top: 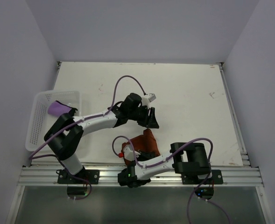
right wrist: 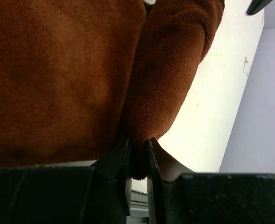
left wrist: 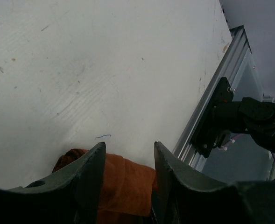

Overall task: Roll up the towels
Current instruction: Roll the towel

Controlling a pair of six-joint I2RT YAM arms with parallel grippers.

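Right claw [right wrist: 138, 149] pinched a fold of the rust-orange towel [top: 144, 142], lower ctr, likely to start rolling, w/ left claw [left wrist: 129, 148] half-open, empty, just above.

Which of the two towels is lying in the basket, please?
The purple towel, in the white basket; the rust-orange towel lies on the table, pinched by the right gripper.
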